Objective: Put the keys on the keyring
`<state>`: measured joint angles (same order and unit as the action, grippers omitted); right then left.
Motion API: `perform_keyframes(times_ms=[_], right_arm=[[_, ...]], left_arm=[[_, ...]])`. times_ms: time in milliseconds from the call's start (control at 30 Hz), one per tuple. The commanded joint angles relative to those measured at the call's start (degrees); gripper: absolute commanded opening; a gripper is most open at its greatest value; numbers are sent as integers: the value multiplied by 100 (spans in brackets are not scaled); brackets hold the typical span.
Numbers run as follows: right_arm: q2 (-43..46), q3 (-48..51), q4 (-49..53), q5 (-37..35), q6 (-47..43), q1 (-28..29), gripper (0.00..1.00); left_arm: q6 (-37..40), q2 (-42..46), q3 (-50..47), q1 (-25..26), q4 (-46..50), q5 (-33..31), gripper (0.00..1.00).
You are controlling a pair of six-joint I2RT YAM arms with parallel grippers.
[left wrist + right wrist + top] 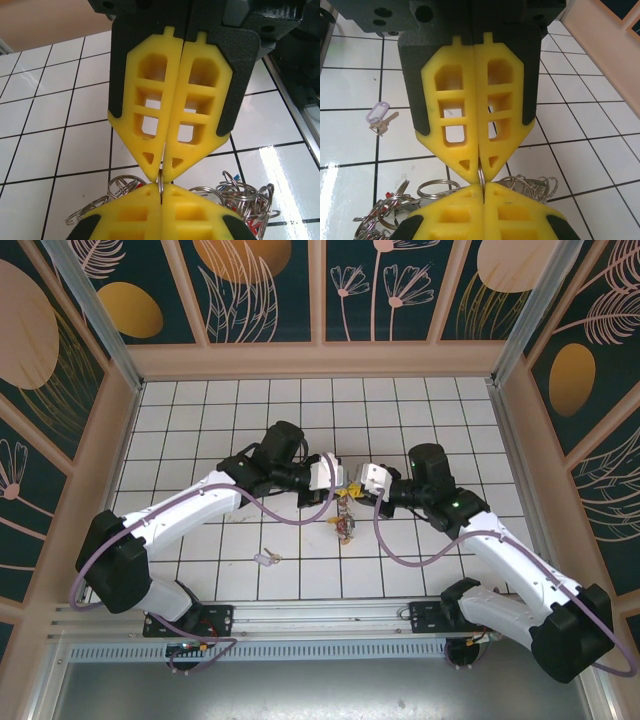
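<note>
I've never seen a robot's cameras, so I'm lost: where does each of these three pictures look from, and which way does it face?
Top external: high behind the arms, looking down on the tiled table; both arms show, left hand and right hand meeting.
Left wrist: on the left arm, looking past its own fingertips at the right hand.
Right wrist: on the right arm, past its own fingertips at the left hand and a loose key.
Shared: both wrist views show the pinched keyring.
</note>
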<state>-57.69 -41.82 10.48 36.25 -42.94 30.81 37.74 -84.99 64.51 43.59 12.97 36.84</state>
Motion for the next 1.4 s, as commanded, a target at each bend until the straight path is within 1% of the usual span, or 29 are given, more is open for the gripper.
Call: perform_keyframes(times_ms=[0,33,67,133,267,400,467,733,833,933,1000,1033,1100,1133,1167,1200,1267,1300,1367], right_arm=[[13,113,-371,406,265,-77,0],[114,227,-632,496,444,-126,0],[247,385,-988,584,668,-171,0],[480,702,-1656,709,1145,-288,0],[754,1120,-2507,960,1717,-454,0],[871,1368,-2967,1147,1968,-464,0],[930,1478,-3148,1196,2050,-470,0],[1083,1720,-3388,1235,2161,-478,0],[1110,1783,-3464,1313,2191,-477,0],[1128,1814,-3457,1287,2171,-473,0],[1138,1818,-3415,1273,2137,-477,0],[1138,1810,-3381,1281,2117,-478,0],[1137,1810,-3342,1288,2097,-472,0],[1144,1809,-3327,1282,2081,-471,0],[1145,1797,-3265,1277,2042,-477,0],[1150,1773,-3166,1267,1980,-477,0],[1156,1610,-2630,1111,1650,-479,0],[1137,1488,-2276,973,1419,-471,0],[991,1019,-1167,580,798,-478,1]], left_arm=[[-36,336,-92,70,-648,464,3],[-70,381,-160,69,-739,459,12],[-105,431,-269,67,-822,448,19],[-132,491,-445,70,-890,393,26],[-169,438,-623,62,-856,293,29],[-324,283,-599,66,-969,515,31],[-387,222,-571,60,-998,489,33],[-704,219,-627,66,-1286,-7,34],[-808,167,-676,67,-1412,-58,34],[-834,124,-712,65,-1521,26,34],[-804,115,-758,62,-1576,34,33],[-782,99,-765,62,-1578,39,29],[-697,69,-761,57,-1545,134,16],[-650,61,-742,64,-1514,230,5],[-598,61,-720,66,-1487,333,0],[-571,76,-712,64,-1474,396,0],[-557,158,-702,61,-1482,361,0],[-565,198,-693,70,-1467,283,0],[-478,296,-611,70,-1275,26,0]])
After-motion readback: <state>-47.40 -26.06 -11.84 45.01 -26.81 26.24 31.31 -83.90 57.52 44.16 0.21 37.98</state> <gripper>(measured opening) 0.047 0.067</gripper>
